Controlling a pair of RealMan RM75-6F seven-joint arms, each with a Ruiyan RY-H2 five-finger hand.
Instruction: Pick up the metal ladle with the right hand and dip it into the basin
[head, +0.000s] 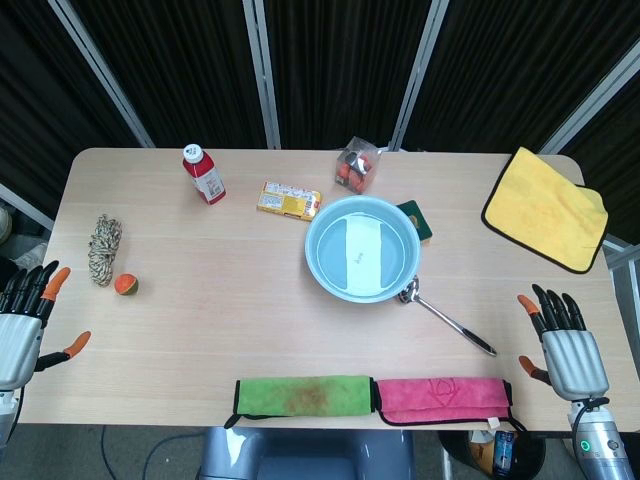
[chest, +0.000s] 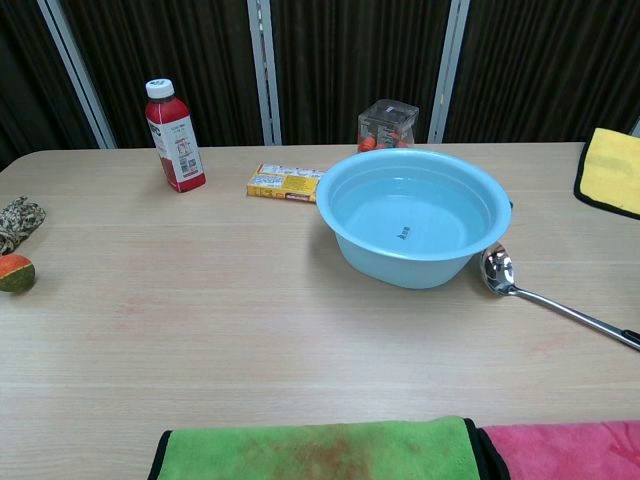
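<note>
The metal ladle (head: 447, 317) lies flat on the table, its bowl (chest: 497, 268) against the right side of the light blue basin (head: 320, 262) and its handle running toward the front right. The basin (chest: 345, 215) holds clear water. My right hand (head: 563, 345) hovers at the table's front right edge, fingers spread, holding nothing, a short way right of the handle's end. My left hand (head: 25, 320) is open at the front left edge. Neither hand appears in the chest view.
A red bottle (head: 204, 173), a yellow box (head: 289, 200) and a clear packet (head: 357, 167) stand behind the basin. A yellow cloth (head: 546, 207) lies at the back right. Green (head: 303, 395) and pink towels (head: 443, 398) line the front edge. A rope bundle (head: 104, 248) and a small ball (head: 126, 284) sit at the left.
</note>
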